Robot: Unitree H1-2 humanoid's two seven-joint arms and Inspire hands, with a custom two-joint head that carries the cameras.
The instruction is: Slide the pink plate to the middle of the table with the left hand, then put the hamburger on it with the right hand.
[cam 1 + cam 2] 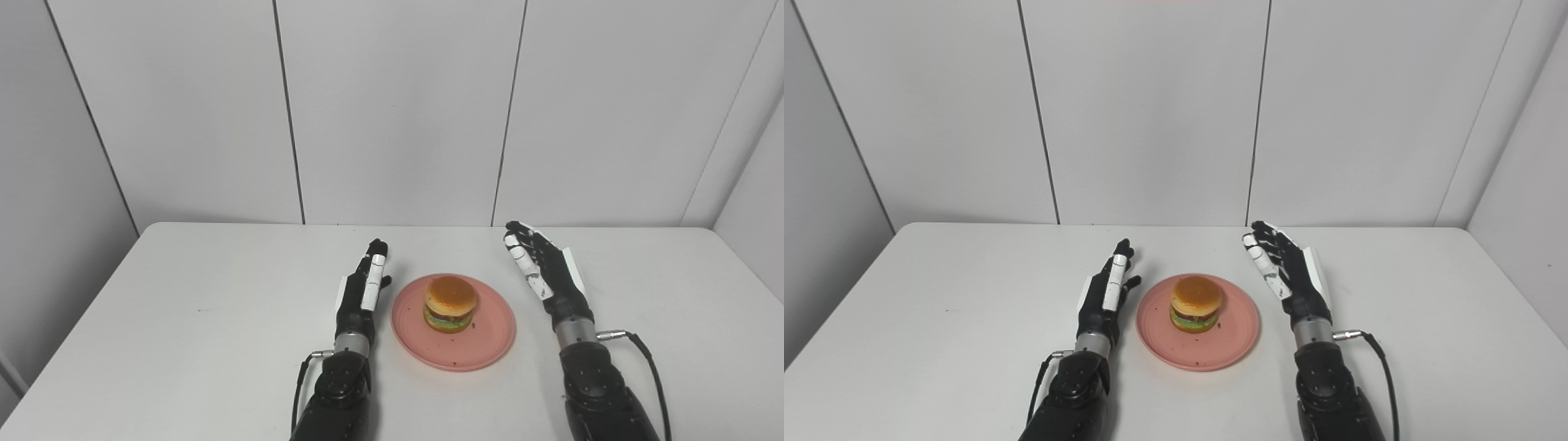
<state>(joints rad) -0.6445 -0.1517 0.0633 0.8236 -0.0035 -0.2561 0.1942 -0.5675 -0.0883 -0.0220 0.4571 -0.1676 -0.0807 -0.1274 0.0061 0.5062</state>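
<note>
While both hands flank it, the plate [454, 323] sits near the middle of the table [184, 318], with the burger [450, 304] on it, a bit back of the plate's centre. Burger upright, not touching either hand.

Left hand [361, 294] lies just left of the plate, close to the rim; cannot tell if it touches. Its fingers [373, 278] are straight and pressed together, pointing away toward the wall, edge-on to the camera, thumb poking out on the plate side. It holds nothing.

Right hand [545, 269] is right of the plate, clearly apart from the rim, farther off than the left. Palm turned inward toward the burger, fingers extended and slightly fanned, tilted toward the far left. Holds nothing.

Plate: round, pink, shallow, matte with a raised rim; a few small dark specks on its surface. Burger: glossy orange-brown domed bun on top, layers of dark red, brown and green below, a bottom bun; looks like a plastic toy. Table: white, smooth, matte, rounded far corners. Hands: black shells with white panels on finger backs, metal-grey wrist cuffs, black forearms with small round dimples. A thin black cable [649, 361] loops off the right wrist; a similar one hangs by the left wrist. Wall [392, 110] behind: pale grey panels with thin dark seams.
</note>
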